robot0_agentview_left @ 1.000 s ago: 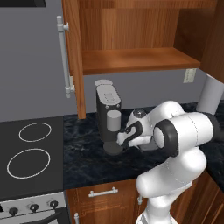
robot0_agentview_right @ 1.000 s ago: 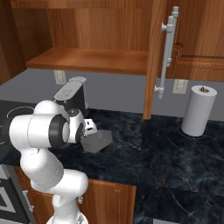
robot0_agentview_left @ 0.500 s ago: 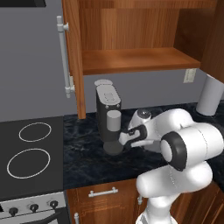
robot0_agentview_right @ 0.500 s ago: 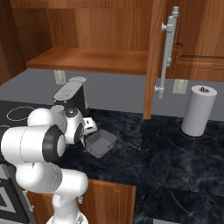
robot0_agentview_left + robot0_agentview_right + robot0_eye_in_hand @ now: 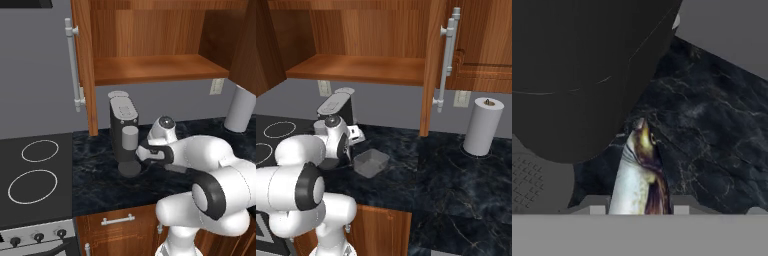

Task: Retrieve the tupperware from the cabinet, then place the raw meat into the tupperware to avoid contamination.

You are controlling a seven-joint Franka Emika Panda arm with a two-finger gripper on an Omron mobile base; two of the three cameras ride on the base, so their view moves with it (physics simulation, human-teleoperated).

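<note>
In the hand view the raw meat [image 5: 639,170], a pale silvery fish-like piece with a brownish end, sticks up between my gripper's fingertips; my gripper [image 5: 639,204] is shut on it. In the left base view my gripper [image 5: 143,154] hangs low over the dark counter, right beside the coffee machine's base. The tupperware [image 5: 371,162], a small grey open box, sits on the counter just right of my hand. Above, the cabinet [image 5: 150,67] stands open with a bare shelf [image 5: 356,67].
The black coffee machine [image 5: 124,132] rises close to the left of my hand and looms dark in the hand view [image 5: 577,65]. A white paper-towel roll [image 5: 483,125] stands at the back right. The open cabinet door [image 5: 433,60] hangs overhead. A stovetop [image 5: 35,175] lies left.
My elbow and forearm have swung lower and toward the camera, while the hand stays by the coffee machine's base. The tupperware has moved slightly.
</note>
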